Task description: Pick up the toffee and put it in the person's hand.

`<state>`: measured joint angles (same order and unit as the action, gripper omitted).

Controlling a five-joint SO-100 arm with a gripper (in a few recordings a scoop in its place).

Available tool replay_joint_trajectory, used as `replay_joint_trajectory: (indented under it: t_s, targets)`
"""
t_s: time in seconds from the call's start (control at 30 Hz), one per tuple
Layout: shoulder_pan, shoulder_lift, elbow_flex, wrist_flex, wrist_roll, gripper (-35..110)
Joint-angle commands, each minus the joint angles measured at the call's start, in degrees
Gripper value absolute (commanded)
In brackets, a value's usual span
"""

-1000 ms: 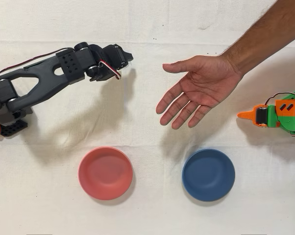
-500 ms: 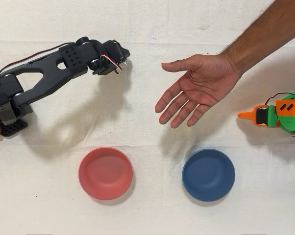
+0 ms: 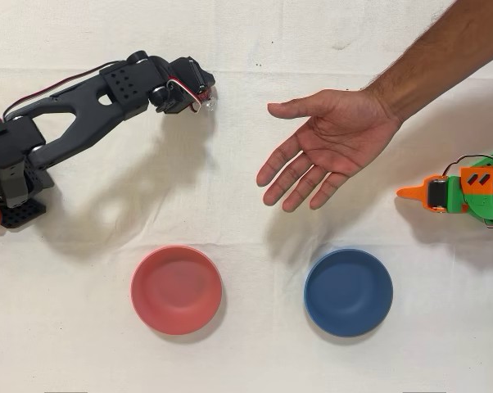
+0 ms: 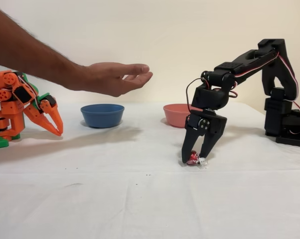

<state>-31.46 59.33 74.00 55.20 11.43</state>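
Grasp stage: toffee on the tablecloth
Gripper [image 4: 196, 159] jaws straddle the toffee [image 4: 193, 159], not visibly clamped. Risk: the slick wrapper could squirt sideways on closure, well apart from the person's hand [image 3: 328, 147].

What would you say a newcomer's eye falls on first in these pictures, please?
Probably the person's hand, held open in the air above the table. Next, in the fixed view, the black gripper pointing down at the cloth with the red toffee between its fingertips, right of the hand. Behind them sit a blue bowl and a pink bowl.
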Motion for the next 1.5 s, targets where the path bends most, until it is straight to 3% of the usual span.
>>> replay_joint_trajectory:
  t_s: [0.0, 0.77, 1.47]
  targets:
    - [-0.9, 1.5, -3.4, -0.5, 2.0, 20]
    - [0.7, 1.8, -2.1, -1.3, 10.5, 14]
    - [5.4, 12.3, -0.5, 0.3, 6.9, 13]
